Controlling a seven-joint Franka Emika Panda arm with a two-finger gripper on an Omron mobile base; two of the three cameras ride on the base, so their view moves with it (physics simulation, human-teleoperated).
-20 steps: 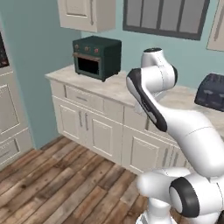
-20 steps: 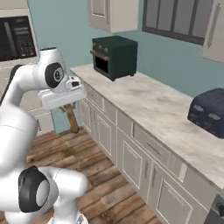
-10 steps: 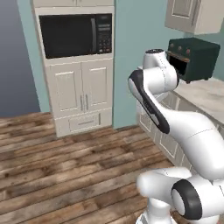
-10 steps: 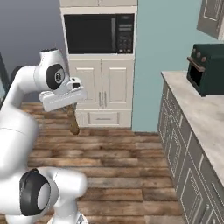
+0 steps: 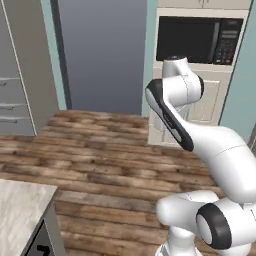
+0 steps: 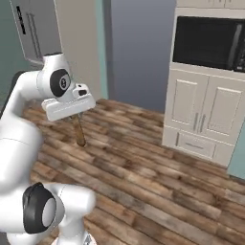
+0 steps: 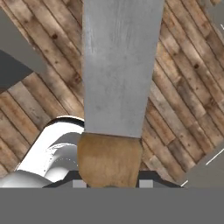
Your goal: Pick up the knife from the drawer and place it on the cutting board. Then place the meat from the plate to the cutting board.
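The knife (image 7: 117, 74) hangs in the air over the wooden floor (image 6: 158, 186), its brown handle clamped between the jaws of the gripper (image 6: 76, 117), its grey blade pointing away from the hand. In the right base view we see it dangling below the gripper, with the microwave (image 6: 210, 43) and cabinet (image 6: 201, 119) beyond. We judge the carry to be in hand; the next move calls for reaching the cutting board and lowering the knife onto it.
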